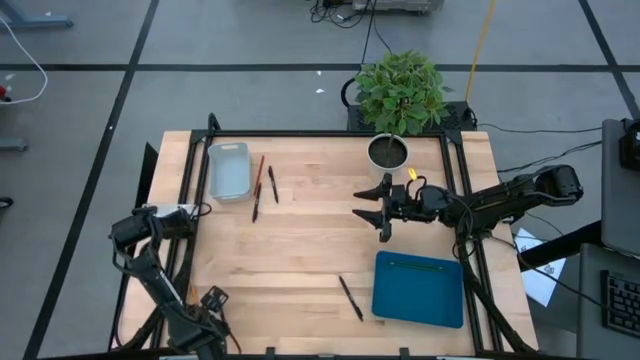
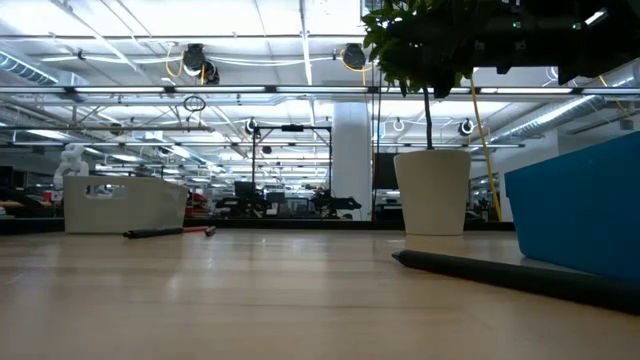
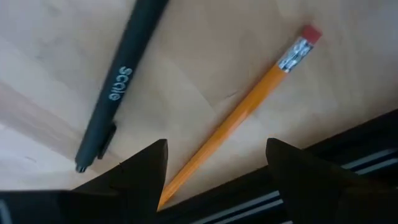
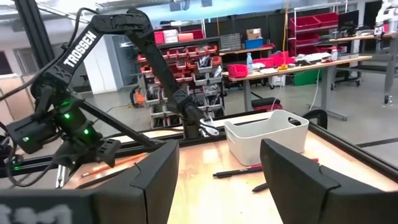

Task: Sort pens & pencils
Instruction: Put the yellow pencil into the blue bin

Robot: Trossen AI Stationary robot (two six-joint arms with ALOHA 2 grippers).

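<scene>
Black pen (image 3: 122,84) with white lettering, orange pencil (image 3: 239,117) with red eraser, blue tray (image 1: 419,289).

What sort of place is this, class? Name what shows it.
Probably a robotics lab or workshop. The right wrist view looks past the table to racks of red bins, a workbench and bare concrete floor; the low view shows ceiling trusses and strip lights.

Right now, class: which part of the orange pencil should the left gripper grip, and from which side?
Grip the pencil by its bare shaft near the middle, probably coming straight down with the jaws across its length. It lies flat on the table, between the fingers of the open left gripper, and the pen lies apart beside it. The right gripper waits near the plant pot.
</scene>
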